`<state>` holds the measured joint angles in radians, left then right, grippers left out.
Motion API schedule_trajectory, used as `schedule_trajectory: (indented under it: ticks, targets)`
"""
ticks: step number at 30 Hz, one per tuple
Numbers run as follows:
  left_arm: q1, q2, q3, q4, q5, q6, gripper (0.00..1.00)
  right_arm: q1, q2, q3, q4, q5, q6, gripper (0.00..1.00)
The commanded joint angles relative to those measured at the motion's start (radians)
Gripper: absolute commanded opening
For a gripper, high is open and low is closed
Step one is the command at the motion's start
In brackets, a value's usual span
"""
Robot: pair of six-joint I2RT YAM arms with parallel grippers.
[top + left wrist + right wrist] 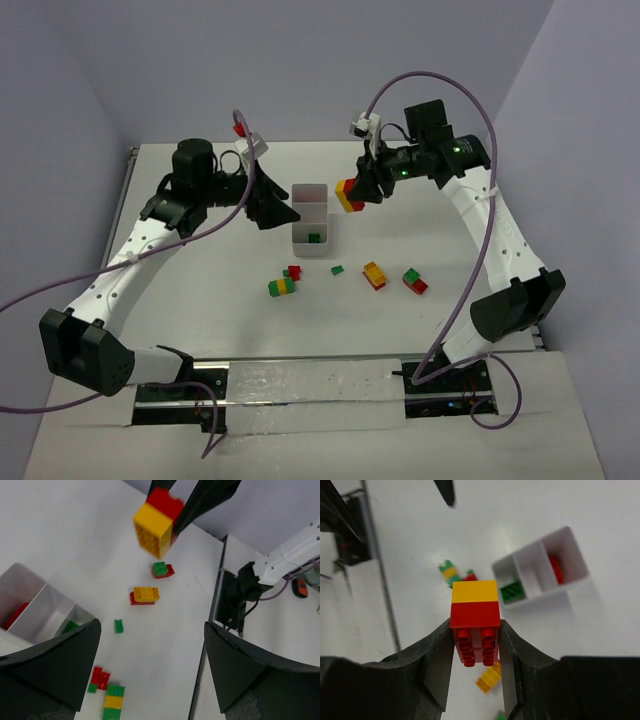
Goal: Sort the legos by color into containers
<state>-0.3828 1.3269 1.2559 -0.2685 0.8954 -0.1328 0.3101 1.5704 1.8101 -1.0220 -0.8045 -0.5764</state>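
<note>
My right gripper (352, 196) is shut on a red-and-yellow lego stack (348, 194), held in the air just right of the white three-compartment tray (311, 250). In the right wrist view the jaws (476, 640) pinch the red half of the stack (475, 607). The tray (547, 597) holds a green brick (512, 591) and a red brick (556, 569); the middle compartment looks empty. My left gripper (272, 203) is open and empty, left of the tray. In its view (151, 630) the held stack (157, 522) hangs ahead.
Loose legos lie on the table in front of the tray: a green-yellow-green stack (282, 287), red bricks (293, 272), a small green brick (337, 270), a yellow-on-red stack (375, 274) and a green-on-red stack (414, 281). The table's right edge (215, 610) is well away from both grippers.
</note>
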Motion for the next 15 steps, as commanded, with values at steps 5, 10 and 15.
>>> schedule_trajectory:
  ticks: [5,10,15]
  targets:
    - [-0.079,0.021,0.034,0.193,0.163,-0.094,0.88,0.135,-0.038,-0.074,0.094,-0.234,0.219,0.00]
    - [-0.110,0.023,0.022,0.169,0.152,-0.052,0.86,0.156,-0.038,-0.094,0.086,-0.263,0.222,0.00]
    - [-0.128,0.032,0.025,0.142,0.137,-0.030,0.80,0.161,-0.038,-0.089,0.082,-0.272,0.225,0.00]
